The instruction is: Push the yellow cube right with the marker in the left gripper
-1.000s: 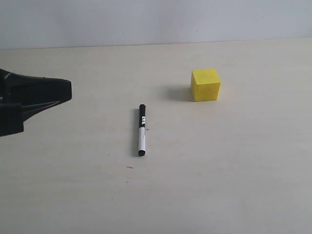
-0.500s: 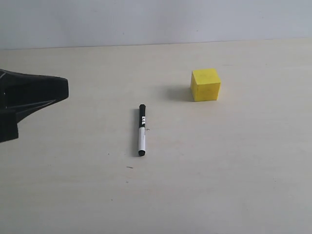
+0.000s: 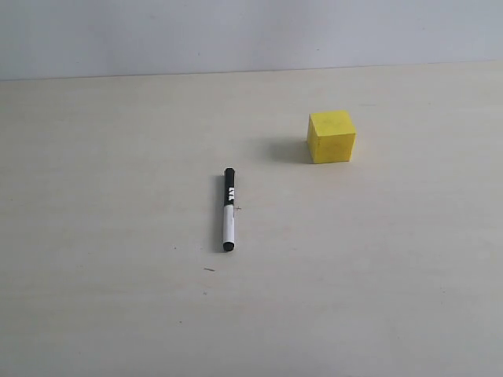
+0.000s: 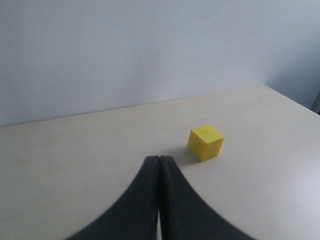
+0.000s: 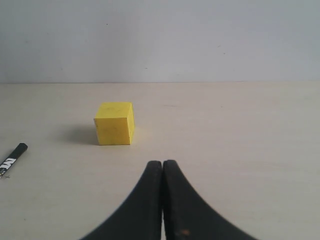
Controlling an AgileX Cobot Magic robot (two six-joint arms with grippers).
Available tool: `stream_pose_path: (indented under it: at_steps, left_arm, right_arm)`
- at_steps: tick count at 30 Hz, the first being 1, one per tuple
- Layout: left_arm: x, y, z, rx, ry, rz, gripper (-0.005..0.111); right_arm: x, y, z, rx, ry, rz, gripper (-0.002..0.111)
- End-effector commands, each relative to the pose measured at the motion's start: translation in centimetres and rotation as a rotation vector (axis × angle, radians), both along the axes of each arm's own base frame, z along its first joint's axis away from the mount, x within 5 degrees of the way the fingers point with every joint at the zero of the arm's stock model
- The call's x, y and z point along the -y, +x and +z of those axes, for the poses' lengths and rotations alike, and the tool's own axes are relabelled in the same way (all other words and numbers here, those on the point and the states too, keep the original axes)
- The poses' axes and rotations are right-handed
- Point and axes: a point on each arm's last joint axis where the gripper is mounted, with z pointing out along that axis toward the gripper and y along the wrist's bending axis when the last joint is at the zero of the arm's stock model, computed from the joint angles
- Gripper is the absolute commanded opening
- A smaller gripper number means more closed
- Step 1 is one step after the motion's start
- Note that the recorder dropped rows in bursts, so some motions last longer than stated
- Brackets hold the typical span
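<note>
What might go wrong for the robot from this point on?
1. The marker lies loose on the table, while the left hand is shut on nothing; it must grasp the slim marker first, and that may roll or slip.
2. The yellow cube sits apart from it; a thin marker pushing off-centre would likely turn the cube instead of sliding it right.

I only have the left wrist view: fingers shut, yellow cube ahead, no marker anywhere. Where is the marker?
Observer: The marker lies flat on the table, held by neither gripper.
Operator: Where from the cube?
Observer: In the exterior view, left of the yellow cube and nearer the camera, well apart from it.
Operator: And the right gripper?
Observer: The right gripper is shut, empty, and clear of the cube.
</note>
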Motion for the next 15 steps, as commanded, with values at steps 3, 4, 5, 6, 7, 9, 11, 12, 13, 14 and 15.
stream_pose_path:
  at_steps: [3,4,5,6,7,9,11,12,13,14,15]
  left_arm:
    - [-0.5,-1.9,-0.6,0.086,0.022,0.000,0.000]
    - [-0.6,-2.1,-0.6,0.095,0.021,0.000,0.000]
    - [-0.7,-2.4,-0.7,0.107,0.021,-0.001,0.000]
    - [-0.7,-2.7,-0.7,0.121,0.025,-0.001,0.000]
    - [-0.8,-2.9,-0.8,0.135,0.032,-0.003,0.000]
    - [-0.9,-3.4,-1.0,0.164,0.043,-0.004,0.000]
    - [-1.0,-3.9,-1.3,0.196,0.061,-0.005,0.000]
    - [-1.1,-4.1,-1.4,0.211,0.068,-0.006,0.000]
    - [-1.1,-4.3,-1.5,0.226,0.073,-0.007,0.000]
    - [-1.2,-4.7,-1.7,0.248,0.084,-0.006,0.000]
    - [-1.3,-4.9,-1.8,0.262,0.089,-0.007,0.000]
  right_arm:
    - [0.0,0.0,-0.1,0.009,-0.004,-0.006,0.000]
    - [0.0,0.0,-0.1,0.009,-0.004,-0.006,0.000]
    - [0.0,0.0,-0.1,0.009,-0.004,-0.006,0.000]
    - [0.0,0.0,-0.1,0.009,-0.004,-0.006,0.000]
    - [0.0,0.0,-0.1,0.009,-0.004,-0.006,0.000]
    - [0.0,0.0,-0.1,0.009,-0.004,-0.006,0.000]
    - [0.0,0.0,-0.1,0.009,-0.004,-0.006,0.000]
    - [0.0,0.0,-0.1,0.009,-0.004,-0.006,0.000]
    - [0.0,0.0,-0.1,0.009,-0.004,-0.006,0.000]
    - [0.0,0.0,-0.1,0.009,-0.004,-0.006,0.000]
    - [0.0,0.0,-0.1,0.009,-0.004,-0.006,0.000]
